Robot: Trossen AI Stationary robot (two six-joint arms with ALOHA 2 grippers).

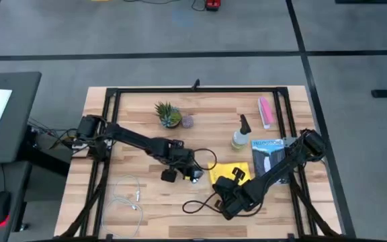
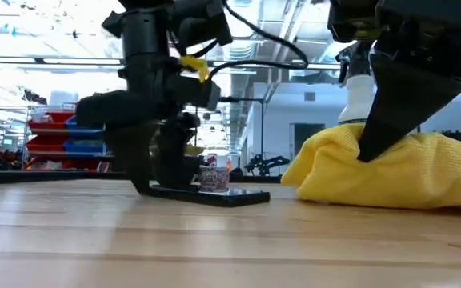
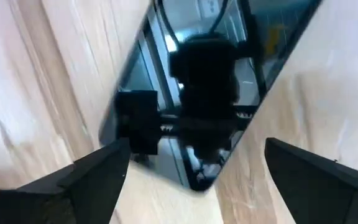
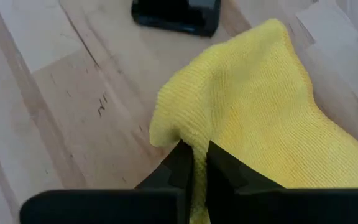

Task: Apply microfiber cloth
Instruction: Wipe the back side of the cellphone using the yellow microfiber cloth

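The bright yellow microfiber cloth [image 1: 222, 169] lies bunched on the wooden table, right of centre. My right gripper [image 4: 194, 152] is shut on it from above. Just left of the cloth a black smartphone [image 2: 222, 194] lies flat on the table, screen up. My left gripper [image 3: 196, 146] is open and low over the phone's near end [image 3: 197, 180], with one finger on either side of it. In the low view the left gripper [image 2: 162, 180] reaches down to the phone, and the cloth [image 2: 406, 172] sits heaped beside it. My left gripper's fingers [image 3: 104, 171] stand close beside the phone's long edges; I cannot tell whether they touch it. My right gripper pinches a raised fold of the cloth [image 4: 185, 134] between its two fingers, near the edge that faces the phone. The fingers slant down from above. The rest of the cloth lies slack on the table.
At the back stand a small potted plant [image 1: 168, 114], a spray bottle [image 1: 240, 134] and a pink flat packet [image 1: 265, 111]. A blue and black packet [image 1: 269, 154] lies at the right. A white cable [image 1: 130, 198] lies near the front.
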